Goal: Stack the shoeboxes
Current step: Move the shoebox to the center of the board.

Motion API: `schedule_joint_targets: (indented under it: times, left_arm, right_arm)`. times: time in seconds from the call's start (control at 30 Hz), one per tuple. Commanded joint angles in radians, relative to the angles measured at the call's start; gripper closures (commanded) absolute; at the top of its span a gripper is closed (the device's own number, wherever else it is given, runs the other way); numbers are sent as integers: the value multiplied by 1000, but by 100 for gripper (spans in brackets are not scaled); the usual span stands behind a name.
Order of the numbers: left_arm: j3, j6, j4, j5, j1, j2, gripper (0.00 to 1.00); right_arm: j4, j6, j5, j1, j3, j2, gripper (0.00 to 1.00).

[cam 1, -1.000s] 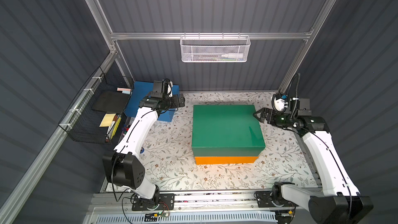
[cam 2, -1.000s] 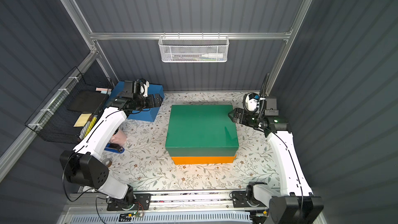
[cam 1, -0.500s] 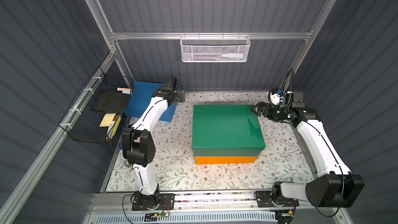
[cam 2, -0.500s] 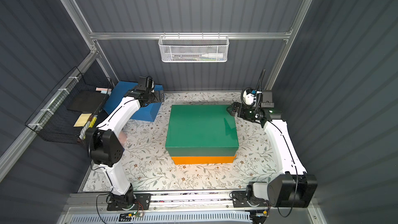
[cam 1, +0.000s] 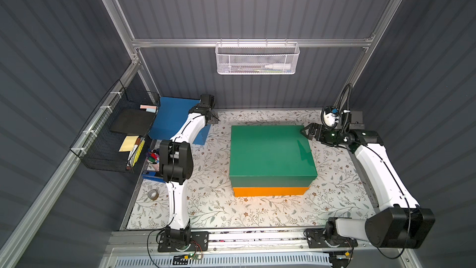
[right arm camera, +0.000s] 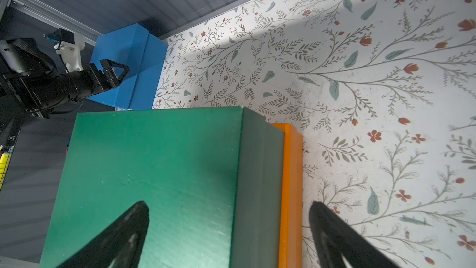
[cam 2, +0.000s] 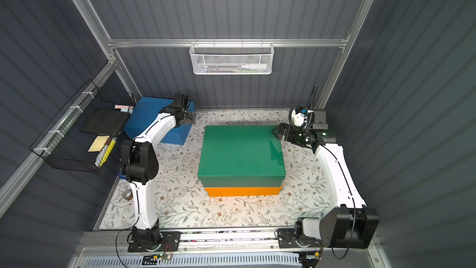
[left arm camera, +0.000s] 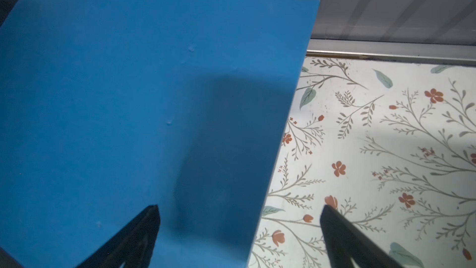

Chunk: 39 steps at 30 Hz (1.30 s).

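Note:
A dark green shoebox (cam 1: 270, 150) (cam 2: 242, 150) rests on an orange shoebox (cam 1: 270, 191) (cam 2: 243, 191) in the middle of the floral table. The blue shoebox (cam 1: 172, 119) (cam 2: 146, 117) stands alone in the back left corner. My left gripper (cam 1: 212, 118) (left arm camera: 239, 207) hangs open above the blue box's (left arm camera: 128, 99) right edge, one finger over the lid and one over the table. My right gripper (cam 1: 305, 132) (right arm camera: 228, 203) is open at the green box's (right arm camera: 154, 176) back right corner, straddling its edge above the orange box (right arm camera: 291, 176). Neither holds anything.
A black wire rack (cam 1: 116, 135) with papers and pens hangs on the left wall. A white mesh basket (cam 1: 257, 58) hangs on the back wall. A tape roll (cam 1: 153, 194) and a cup of markers (cam 1: 153, 157) sit by the left arm's base.
The left arm has folded upright and its gripper has slid toward the back wall along the blue box's right edge. The right gripper has stayed near the green box's back right corner.

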Motion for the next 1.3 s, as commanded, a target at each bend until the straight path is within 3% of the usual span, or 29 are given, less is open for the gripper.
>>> schedule_joint_targets:
  times: [0.0,0.3,0.5,0.83,1.0,1.1,1.27]
  left_arm:
    - [6,-13,4,45,5,41,0]
    - [-76,-4,18,255,-28,19,0]
    - [-27,3,-13,335,-92,56,1]
    - [181,-105,-7,480,-208,101,0]
    - [239,-113,5,453,-210,43,0]
    - [280,-98,-50,378,-198,6,1]
    - [227,-109,-64,353,-46,-84,0]
  right_arm:
    - [17,-12,-6,-5,-7,12,1]
    - [26,-11,-10,-13,0,32,1]
    - [27,-10,-15,-18,-2,32,1]
    - [23,-12,-24,-34,8,28,1]
    - [18,-15,-26,-37,12,27,1]
    - [30,-13,-28,-39,12,33,1]
    - [77,5,-59,-41,54,94,1]
